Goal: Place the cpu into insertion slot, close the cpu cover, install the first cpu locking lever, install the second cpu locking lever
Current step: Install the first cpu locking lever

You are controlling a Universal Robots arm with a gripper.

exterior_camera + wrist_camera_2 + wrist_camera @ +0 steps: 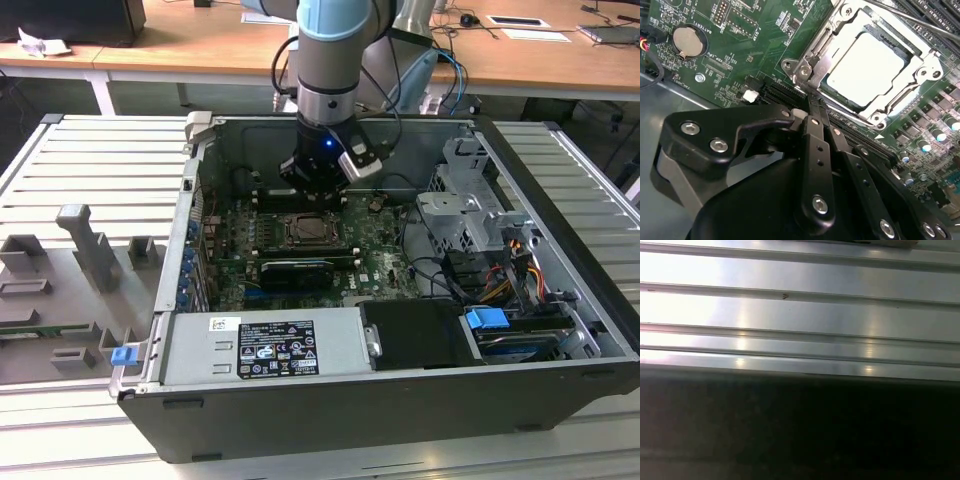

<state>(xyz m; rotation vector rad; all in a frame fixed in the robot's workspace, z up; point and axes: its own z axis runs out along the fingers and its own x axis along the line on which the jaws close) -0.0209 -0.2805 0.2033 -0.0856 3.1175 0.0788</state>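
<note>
Pressed together was how the jaws looked to me in the second wrist view: the 2 black fingers (816, 145) of the gripper (812, 107) lay side by side with nothing between them. Their tips sat right at the near edge of the cpu cover (824, 61), close to 1 of its corners. I could not tell if they touched it.

I saw the cpu (867, 66) lying flat in the insertion slot (892, 35), its pale metal top facing up. It was square, so it had no long side. Its edges lined up with the edges of the slot. The cpu cover was down over it, and the pale top showed through the big square hole in the frame. A thin metal lever (920, 20) ran along the far side of the cover.

In the exterior view, I saw the arm (335, 60) reaching straight down into the open computer case (560, 190). The gripper (318, 183) hung just above the green board (375, 245), at the far edge of the insertion slot (310, 230).

In the first wrist view, I saw ribbed silver metal (800, 305).
</note>
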